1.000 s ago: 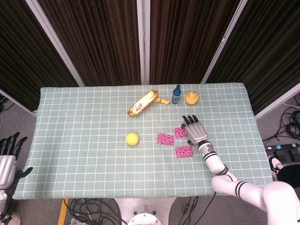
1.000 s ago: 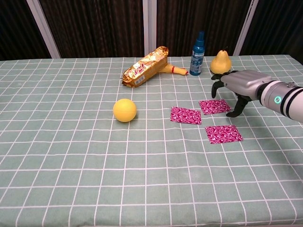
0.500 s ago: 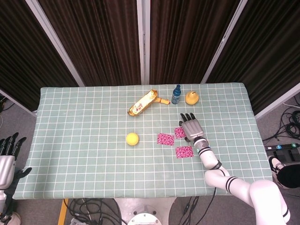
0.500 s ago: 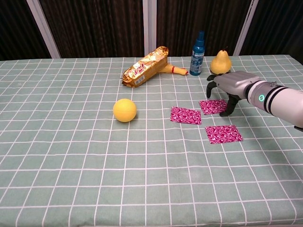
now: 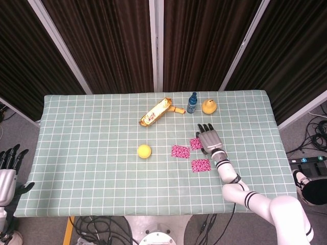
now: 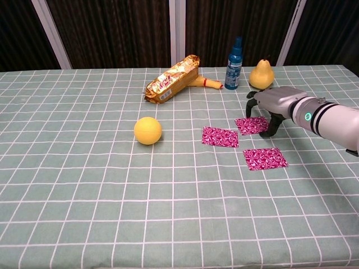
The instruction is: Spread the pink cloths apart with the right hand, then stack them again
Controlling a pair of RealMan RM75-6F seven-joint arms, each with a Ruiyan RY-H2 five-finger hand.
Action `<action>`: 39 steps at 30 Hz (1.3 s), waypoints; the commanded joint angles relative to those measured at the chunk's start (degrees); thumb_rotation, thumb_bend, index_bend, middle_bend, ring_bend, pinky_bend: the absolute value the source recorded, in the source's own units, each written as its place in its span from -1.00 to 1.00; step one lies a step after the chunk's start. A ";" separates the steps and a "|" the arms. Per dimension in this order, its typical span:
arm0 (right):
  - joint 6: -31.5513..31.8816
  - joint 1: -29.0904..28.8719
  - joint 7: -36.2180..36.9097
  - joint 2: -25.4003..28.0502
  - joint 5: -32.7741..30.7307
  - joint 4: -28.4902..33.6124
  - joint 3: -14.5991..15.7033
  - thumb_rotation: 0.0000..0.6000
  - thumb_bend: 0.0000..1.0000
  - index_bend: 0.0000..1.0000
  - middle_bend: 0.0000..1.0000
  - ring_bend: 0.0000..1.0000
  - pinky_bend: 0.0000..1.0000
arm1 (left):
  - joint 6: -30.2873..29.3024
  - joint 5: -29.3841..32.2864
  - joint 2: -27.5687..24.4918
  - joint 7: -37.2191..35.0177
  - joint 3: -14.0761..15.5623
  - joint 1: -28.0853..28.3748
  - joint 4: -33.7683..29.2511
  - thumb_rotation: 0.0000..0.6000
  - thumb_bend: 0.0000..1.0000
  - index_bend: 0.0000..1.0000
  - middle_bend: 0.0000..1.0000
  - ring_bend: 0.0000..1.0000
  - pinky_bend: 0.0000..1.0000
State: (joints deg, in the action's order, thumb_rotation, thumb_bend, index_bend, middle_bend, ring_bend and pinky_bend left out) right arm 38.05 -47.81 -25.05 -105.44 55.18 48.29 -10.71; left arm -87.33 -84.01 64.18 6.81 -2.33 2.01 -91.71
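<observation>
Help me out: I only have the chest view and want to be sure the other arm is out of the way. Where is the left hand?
Observer: The left hand is off the table, beyond its left edge near the front corner, fingers apart and holding nothing.
Operator: From above, what does the right hand cover?
Observer: The right hand lies over the right edge of the far cloth. The left cloth and the near cloth lie uncovered, apart from each other.
Operator: Any room to its right?
Observer: Yes, bare table runs from that hand out to the right edge.
</observation>
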 commanded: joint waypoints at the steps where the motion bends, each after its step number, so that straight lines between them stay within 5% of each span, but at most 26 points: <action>1: 0.08 0.10 0.03 0.13 -0.12 0.23 -0.06 1.00 -0.69 -0.28 -0.93 -1.00 -1.00 | -0.03 -0.07 0.01 -0.02 0.05 -0.04 0.03 1.00 -0.92 -0.66 -0.73 -0.80 -0.80; 9: 3.73 1.88 0.35 4.48 0.76 7.43 -0.21 1.00 -0.66 -0.25 -0.93 -1.00 -1.00 | -0.29 -0.14 -0.08 -0.21 0.02 -0.17 0.16 1.00 -0.92 -0.66 -0.73 -0.80 -0.80; 23: 14.95 9.01 -8.11 18.43 -7.21 36.19 3.38 1.00 -0.66 -0.25 -0.91 -1.00 -1.00 | -0.28 -1.06 0.21 -0.72 -0.06 0.26 0.66 1.00 -0.92 -0.66 -0.73 -0.80 -0.80; 30: 17.21 10.29 -9.72 16.88 -7.92 38.25 6.26 1.00 -0.67 -0.25 -0.91 -1.00 -1.00 | -0.43 -1.27 0.39 -1.29 0.08 0.15 1.11 1.00 -0.92 -0.66 -0.73 -0.80 -0.80; 39: 17.29 9.95 -9.29 12.54 -8.22 34.87 6.39 1.00 -0.66 -0.26 -0.91 -1.00 -1.00 | -0.67 -1.17 0.55 -2.12 0.25 -0.23 1.75 1.00 -0.92 -0.66 -0.73 -0.80 -0.80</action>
State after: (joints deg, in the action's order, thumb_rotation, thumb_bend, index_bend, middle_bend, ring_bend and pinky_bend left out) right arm 55.14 -37.82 -34.33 -92.65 46.97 83.32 -4.29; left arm -87.99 -85.19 64.72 4.70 -2.08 1.80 -89.97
